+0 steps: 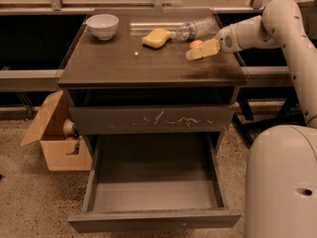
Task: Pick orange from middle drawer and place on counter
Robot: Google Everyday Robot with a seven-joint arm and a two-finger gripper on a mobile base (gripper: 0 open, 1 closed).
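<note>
The orange (pixel 196 44) rests on the counter (pixel 124 58) near its right edge, mostly hidden behind my gripper (pixel 200 50). The gripper sits low over the counter, right against the orange, at the end of the pale arm (pixel 277 24) that reaches in from the right. The middle drawer (pixel 153 187) is pulled fully out below, and its bare grey inside holds nothing.
On the counter stand a white bowl (pixel 102 25) at the back left, a yellow sponge (pixel 156 37) and a lying clear bottle (pixel 197 29) just behind the gripper. The scratched top drawer front (pixel 148 119) is closed. A cardboard box (pixel 52 138) stands left; my base (pixel 282 182) is at the right.
</note>
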